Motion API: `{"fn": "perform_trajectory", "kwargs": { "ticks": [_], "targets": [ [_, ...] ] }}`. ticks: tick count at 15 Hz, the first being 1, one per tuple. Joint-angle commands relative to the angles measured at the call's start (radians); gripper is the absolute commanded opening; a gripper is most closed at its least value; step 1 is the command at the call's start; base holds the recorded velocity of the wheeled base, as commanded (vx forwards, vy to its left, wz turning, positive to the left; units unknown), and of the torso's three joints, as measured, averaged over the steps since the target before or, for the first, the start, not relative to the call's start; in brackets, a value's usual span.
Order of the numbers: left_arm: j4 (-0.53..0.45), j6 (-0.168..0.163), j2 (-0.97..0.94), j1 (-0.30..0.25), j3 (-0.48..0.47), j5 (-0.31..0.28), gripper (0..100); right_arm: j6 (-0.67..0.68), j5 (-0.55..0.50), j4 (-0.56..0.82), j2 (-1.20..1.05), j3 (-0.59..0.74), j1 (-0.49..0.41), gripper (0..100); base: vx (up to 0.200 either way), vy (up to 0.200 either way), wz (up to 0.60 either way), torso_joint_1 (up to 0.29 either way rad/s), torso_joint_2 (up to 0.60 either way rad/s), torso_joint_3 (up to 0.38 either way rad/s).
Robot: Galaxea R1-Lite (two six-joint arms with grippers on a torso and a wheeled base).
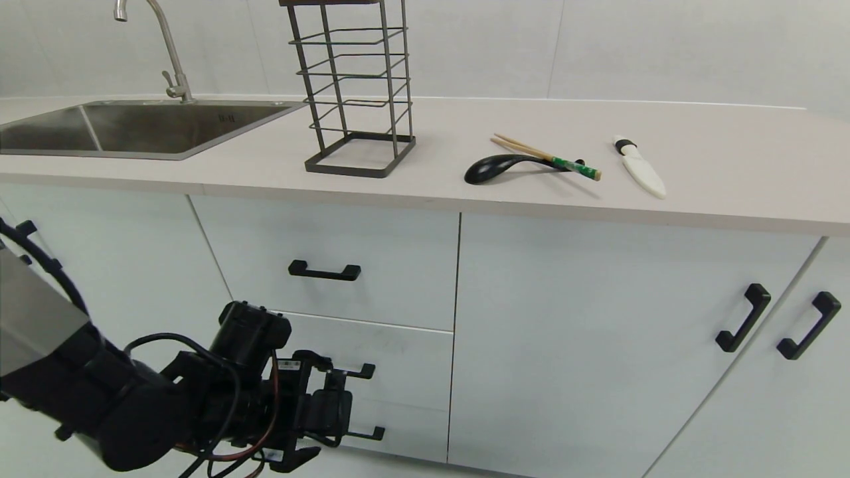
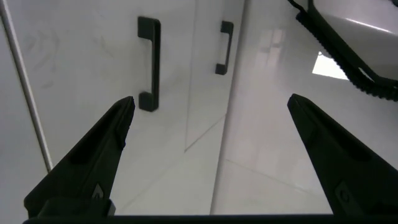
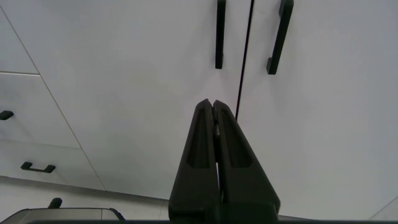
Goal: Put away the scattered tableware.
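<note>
— Tabletop [image 1: 730, 153], pale beige, over white cabinet fronts [image 1: 564, 318]: what lies on it?
— Item one: glossy black spoon [image 1: 495, 167], bowl to the left, handle running right. Item two: wooden chopsticks with green ends [image 1: 544, 157], propped across that handle, green ends right and nearer the edge. Item three: white knife-shaped utensil with a black band [image 1: 639, 167], just right of them, slanted, banded end farthest back.
— Step in hand?
— Approach, by my judgement; nothing is lifted. Left end effector [image 1: 368, 401] is spread wide, right end effector [image 3: 212, 106] pressed together, both low, facing the cabinet fronts. Next move calls for gripping a drawer handle.

Wire rack [image 1: 345, 172] is cropped at top; chopsticks [image 1: 544, 157] seemingly cover part of the spoon [image 1: 485, 174].
</note>
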State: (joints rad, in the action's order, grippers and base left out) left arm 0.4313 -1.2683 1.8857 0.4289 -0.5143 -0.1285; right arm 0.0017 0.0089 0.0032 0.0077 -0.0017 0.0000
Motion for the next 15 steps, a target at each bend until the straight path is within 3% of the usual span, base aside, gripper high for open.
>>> {"fn": "perform_trajectory", "kwargs": {
  "ticks": [1,8,15],
  "targets": [
    [0.015,0.000,0.088,0.008,-0.044,0.000,100,0.000,0.000,0.000,0.002,0.000,0.000,0,0.000,0.000,0.00,0.000,0.00,0.000],
    [0.195,0.003,0.236,0.007,-0.052,0.000,100,0.000,0.000,0.000,0.002,0.000,0.000,0,0.000,0.000,0.00,0.000,0.00,0.000],
    [0.227,0.007,0.280,-0.012,-0.050,0.000,100,0.000,0.000,0.000,0.002,0.000,0.000,0,0.000,0.000,0.00,0.000,0.00,0.000]
  ]
}}
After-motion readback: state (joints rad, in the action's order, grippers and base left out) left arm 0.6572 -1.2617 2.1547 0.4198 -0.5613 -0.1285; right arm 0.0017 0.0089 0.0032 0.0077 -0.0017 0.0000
